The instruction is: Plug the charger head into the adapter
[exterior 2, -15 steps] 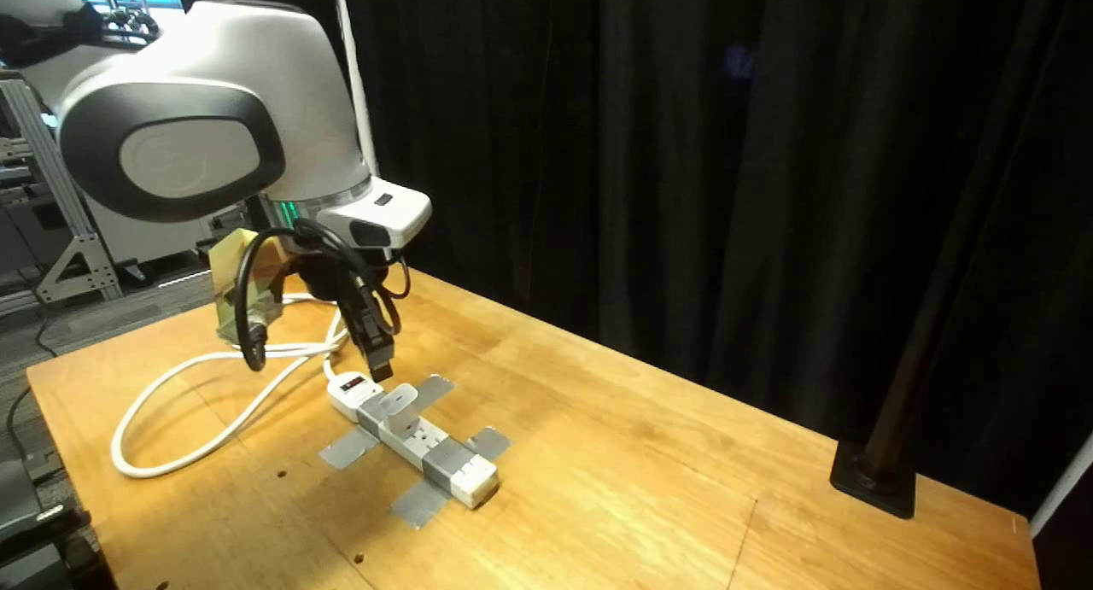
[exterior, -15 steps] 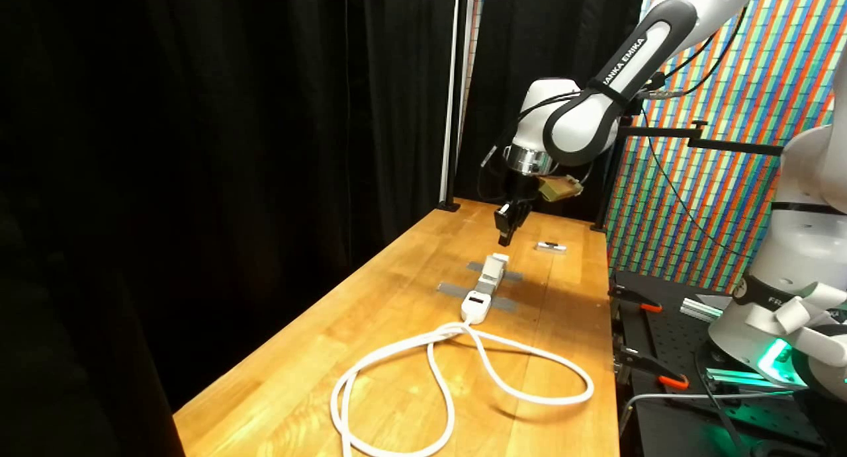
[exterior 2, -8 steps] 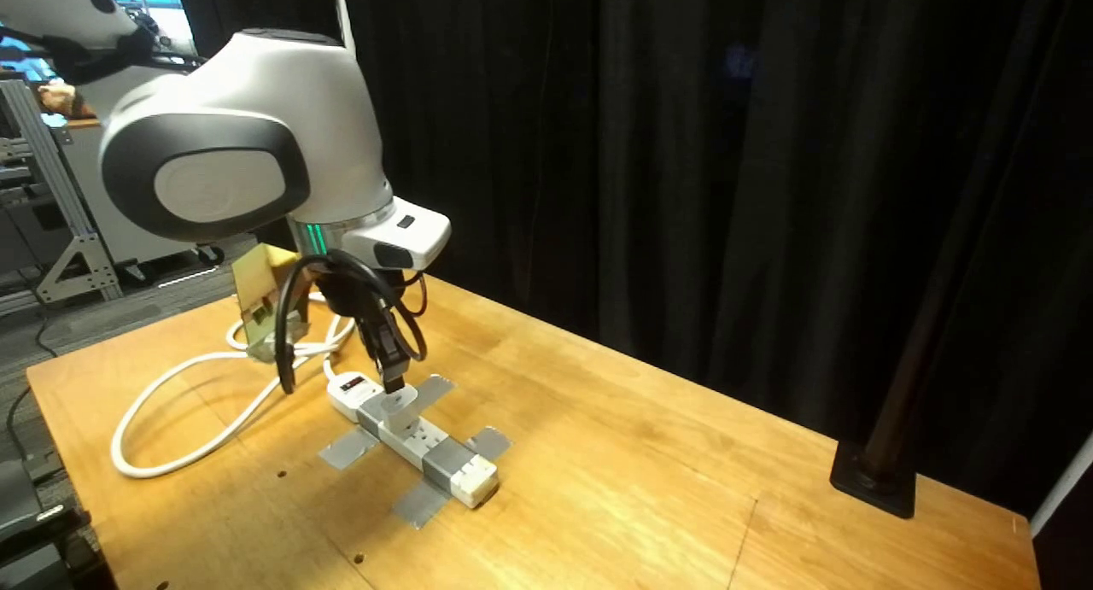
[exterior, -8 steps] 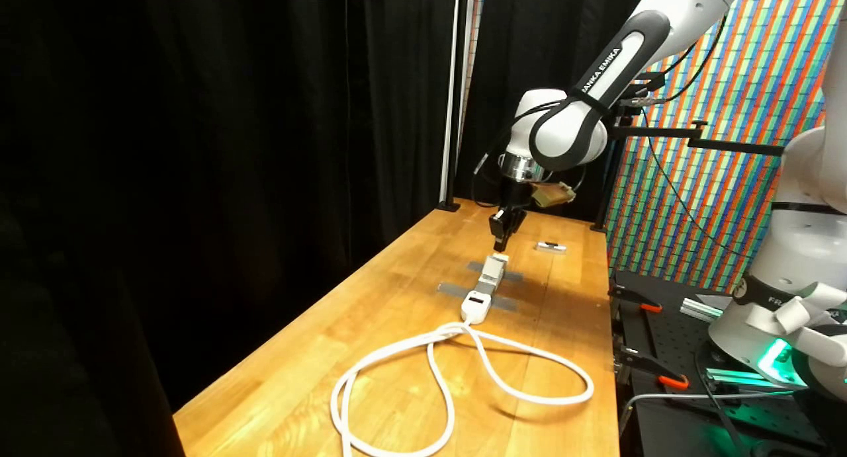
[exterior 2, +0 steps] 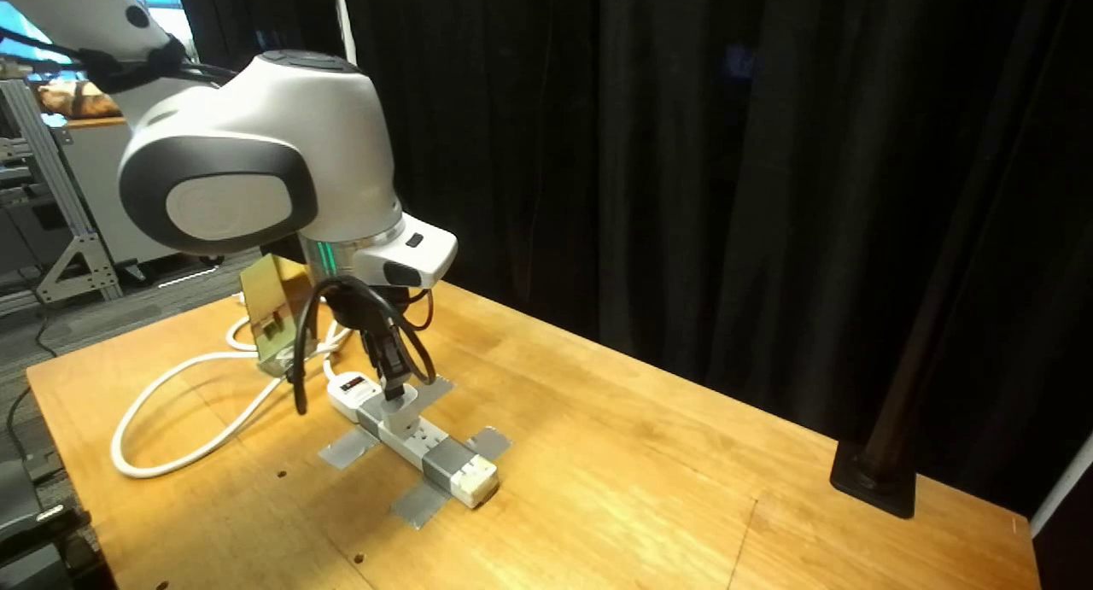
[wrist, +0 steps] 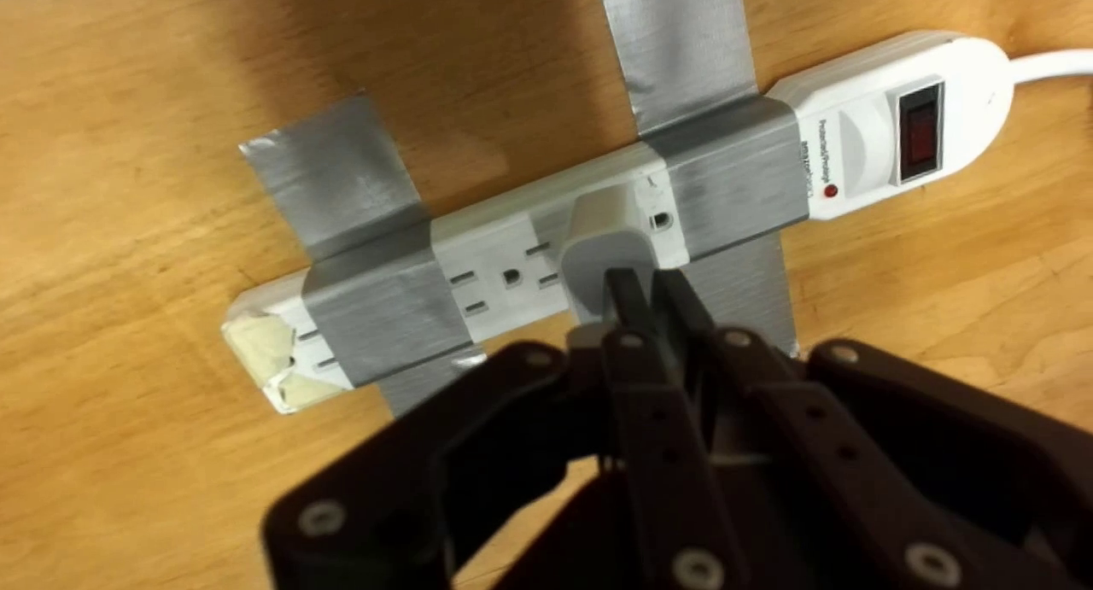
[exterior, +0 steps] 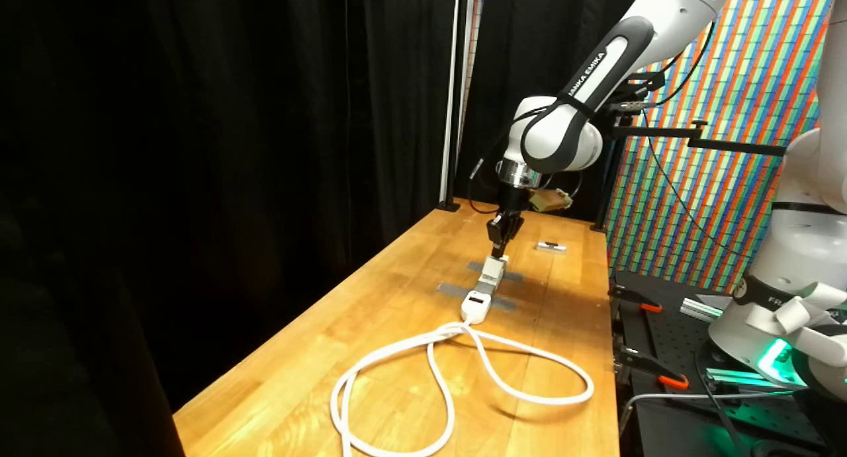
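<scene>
The gripper [wrist: 649, 278] is closed up, just a narrow gap left between its tips. In the wrist view those tips lie over the flat top of the white charger [wrist: 602, 253]; whether they touch it I cannot tell there. The charger stands upright on the power strip [wrist: 491, 244], with socket holes showing on either side of it. Grey tape [wrist: 384, 308] crosses the power strip on both sides of the charger, and a dark red switch [wrist: 920, 133] sits near the end where the white cable [wrist: 1055, 63] leaves.

In an exterior view the arm [exterior: 562, 139] angles down over the wooden table [exterior: 390, 298], the gripper pointing at the charger. The cable lies in loops.

In an exterior view a yellowish plate [exterior 2: 266, 304] hangs beside the gripper, and a black curtain [exterior 2: 683, 189] stands behind the table.
</scene>
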Motion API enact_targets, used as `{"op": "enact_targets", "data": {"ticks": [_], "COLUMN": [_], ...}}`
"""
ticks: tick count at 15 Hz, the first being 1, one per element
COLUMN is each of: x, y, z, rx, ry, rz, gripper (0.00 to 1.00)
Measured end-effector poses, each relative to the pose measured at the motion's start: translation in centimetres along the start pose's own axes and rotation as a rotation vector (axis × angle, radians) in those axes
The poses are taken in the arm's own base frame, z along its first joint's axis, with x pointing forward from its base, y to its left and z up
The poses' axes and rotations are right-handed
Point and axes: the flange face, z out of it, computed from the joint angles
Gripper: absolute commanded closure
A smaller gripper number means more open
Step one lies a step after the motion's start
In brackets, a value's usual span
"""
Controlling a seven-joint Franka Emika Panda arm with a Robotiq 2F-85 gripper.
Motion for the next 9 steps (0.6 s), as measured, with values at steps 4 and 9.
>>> {"op": "enact_targets", "data": {"ticks": [4,9], "x": [0.00,0.08], "y": [-0.17,-0.25], "z": [0.61,0.79], "rx": [0.020,0.031], "ry": [-0.009,-0.011], "rz": [-0.001,-0.003], "gripper": [0.89,0.89]}}
